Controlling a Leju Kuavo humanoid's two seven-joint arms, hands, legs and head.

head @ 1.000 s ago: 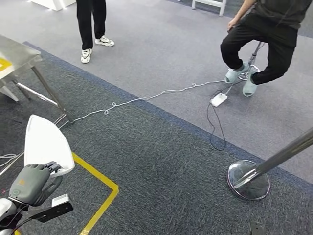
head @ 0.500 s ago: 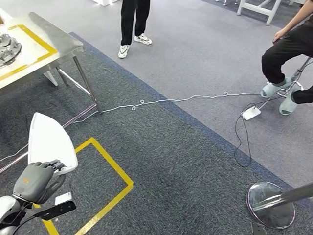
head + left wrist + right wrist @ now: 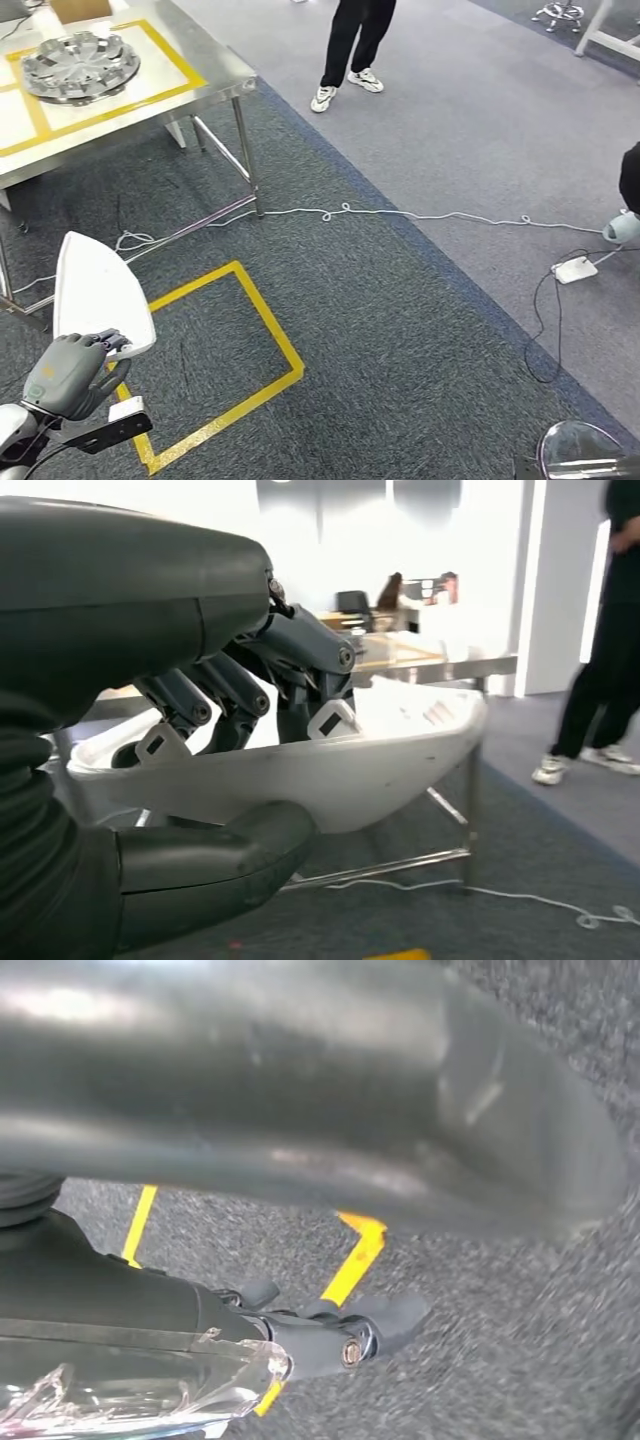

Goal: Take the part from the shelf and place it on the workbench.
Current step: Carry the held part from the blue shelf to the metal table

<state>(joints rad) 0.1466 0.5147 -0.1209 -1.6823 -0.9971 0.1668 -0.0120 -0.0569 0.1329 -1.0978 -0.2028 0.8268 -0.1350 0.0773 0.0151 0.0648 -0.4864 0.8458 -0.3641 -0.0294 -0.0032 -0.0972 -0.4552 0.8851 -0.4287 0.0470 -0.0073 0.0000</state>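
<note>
The part (image 3: pixel 96 290) in the left robot hand (image 3: pixel 66 373) looks like smooth white plastic with a dull sheen. The hand's thumb and cover are matt grey, seemingly rubbery; its fingers (image 3: pixel 226 685) are darker, hard and faintly glossy. Ahead of the hand, the bench (image 3: pixel 219 75) is brushed, softly reflective metal carrying a shiny cast-metal wheel (image 3: pixel 79 66). Beneath the hand, the carpet (image 3: pixel 362 330) is rough, dark and flecked, crossed by smooth yellow tape (image 3: pixel 260 320). The right robot hand (image 3: pixel 332 1335) appears blurred, glossy grey.
</note>
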